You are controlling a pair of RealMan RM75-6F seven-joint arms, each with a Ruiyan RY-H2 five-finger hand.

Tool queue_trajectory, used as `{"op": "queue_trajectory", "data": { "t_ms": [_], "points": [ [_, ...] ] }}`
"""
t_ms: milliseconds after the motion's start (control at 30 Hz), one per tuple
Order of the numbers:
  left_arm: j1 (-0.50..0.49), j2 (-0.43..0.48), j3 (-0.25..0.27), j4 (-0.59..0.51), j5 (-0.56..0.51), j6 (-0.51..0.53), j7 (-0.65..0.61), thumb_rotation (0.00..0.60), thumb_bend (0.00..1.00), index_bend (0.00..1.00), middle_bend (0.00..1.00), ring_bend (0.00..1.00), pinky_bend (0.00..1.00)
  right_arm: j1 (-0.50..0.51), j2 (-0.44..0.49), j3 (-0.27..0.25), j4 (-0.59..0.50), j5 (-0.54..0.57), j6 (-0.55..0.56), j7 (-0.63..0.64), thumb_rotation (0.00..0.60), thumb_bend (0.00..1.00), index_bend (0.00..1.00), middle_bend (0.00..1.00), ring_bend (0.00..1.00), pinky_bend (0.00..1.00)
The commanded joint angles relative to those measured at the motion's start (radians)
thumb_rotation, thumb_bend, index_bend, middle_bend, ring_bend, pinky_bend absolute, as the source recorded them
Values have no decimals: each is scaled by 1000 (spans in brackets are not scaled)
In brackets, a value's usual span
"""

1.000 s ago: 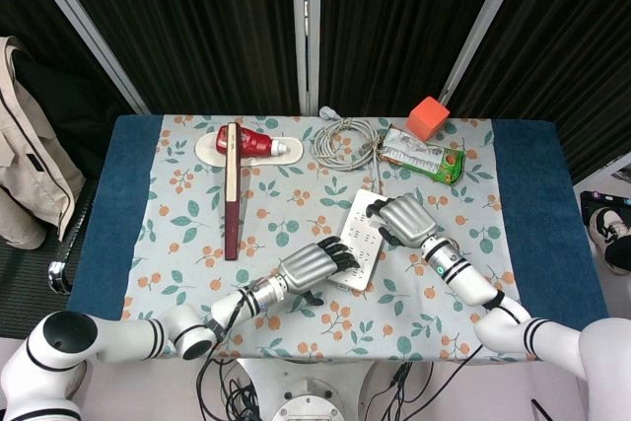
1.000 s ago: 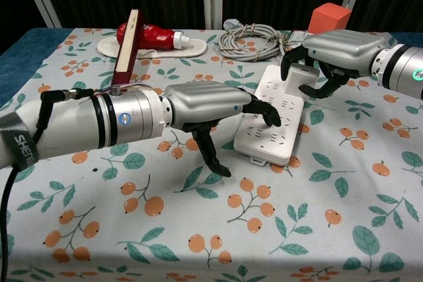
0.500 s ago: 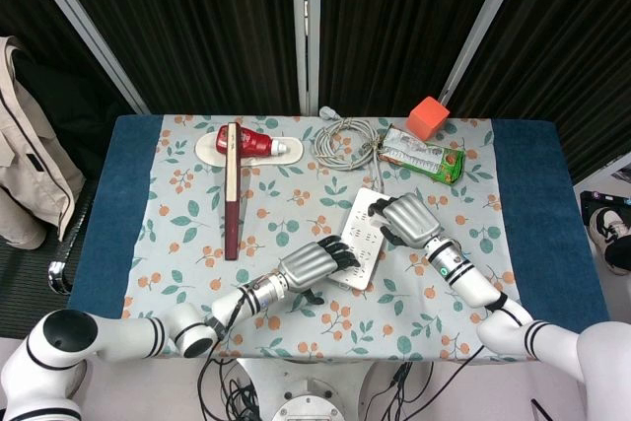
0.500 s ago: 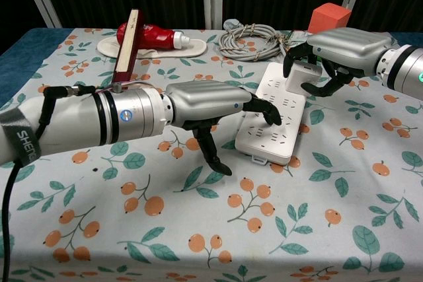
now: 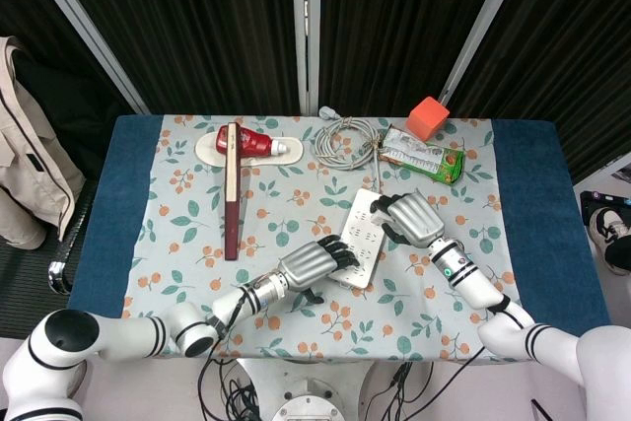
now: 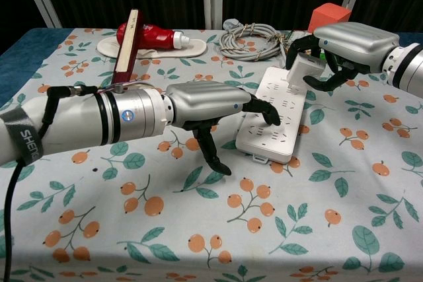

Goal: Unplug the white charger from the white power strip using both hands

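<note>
Pinning flat white plastic power strip (image 6: 277, 115) with my left hand (image 6: 211, 104); right hand (image 6: 344, 43) grasping small white charger block (image 6: 305, 67), apparently lifted clear. Release remains.

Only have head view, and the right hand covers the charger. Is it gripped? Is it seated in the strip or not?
Observer: Gripped. Chest view shows the right hand with its fingers curled around the white charger.
Operator: Seated?
Observer: The charger is tilted, and its lower edge looks raised off the far end of the white power strip. The prongs are hidden, so I can't confirm it's fully out.
Operator: Is the left hand actually bracing the strip?
Observer: Yes. The left hand has its fingertips pressing on the strip's top face, on the near half, and the strip lies flat on the tablecloth.
</note>
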Motion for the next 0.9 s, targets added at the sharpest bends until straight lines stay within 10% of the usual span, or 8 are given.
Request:
{"op": "queue_trajectory", "data": {
  "t_ms": [33,367,600,767,900],
  "points": [
    [0,4,0,-6,4,9,11,600,120,172,180,94,80,0,7,9,-13,-1,9,17,600,628,906,667,513,615],
    [27,71,-19,-112,28,107,66,600,120,172,180,94,80,9,199,37,-260,116,-142,-46,600,628,828,637,488,596],
    [88,173,-35,-219,21,211,99,600,117,172,180,94,79,19,333,25,-409,324,-320,-217,600,602,514,495,343,448],
    [145,246,-43,-268,-12,276,104,600,116,172,180,94,79,39,346,12,-432,467,-392,-304,600,323,63,225,130,251],
    [193,302,-40,-289,-38,319,104,600,114,172,180,94,79,36,350,22,-455,499,-361,-326,600,235,0,63,10,160]
  ]
}}
